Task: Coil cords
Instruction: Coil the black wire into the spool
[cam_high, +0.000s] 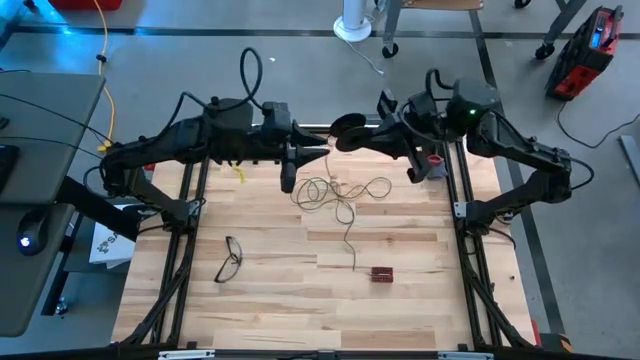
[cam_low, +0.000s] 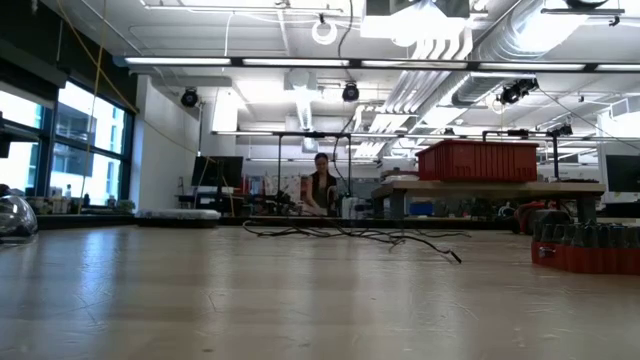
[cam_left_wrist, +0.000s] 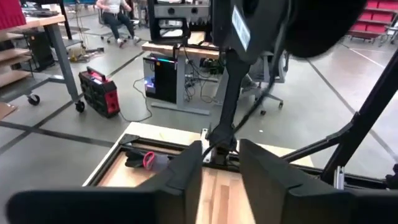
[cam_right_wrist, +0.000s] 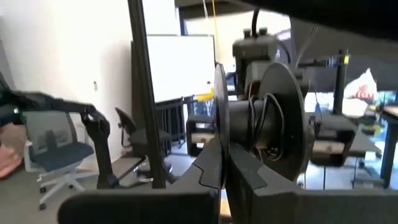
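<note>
The cords are one thin wire (cam_high: 340, 190) lying in loose loops on the wooden table, with its tail running toward the near edge (cam_high: 353, 262). The low view shows the wire (cam_low: 350, 235) flat on the top. A small black reel (cam_high: 348, 128) hangs above the table's far part, with a few turns of wire on its hub (cam_right_wrist: 255, 124). My right gripper (cam_high: 372, 135) is shut on the reel. My left gripper (cam_high: 322, 140) stands just left of the reel, open (cam_left_wrist: 221, 171), with nothing between its fingers. My right gripper pinches one flange of the reel (cam_right_wrist: 219, 134) at its rim, between its two fingers. The fingers come roughly level from the table's right side. The reel is lifted clear of the table, its flanges standing on edge and its hub level.
Black-framed eyeglasses (cam_high: 229, 259) lie at the near left. A small dark red box (cam_high: 381, 273) sits near the wire's tail. A yellow cable (cam_high: 108, 90) runs off the far left. Black frame rails (cam_high: 186, 250) border both table sides.
</note>
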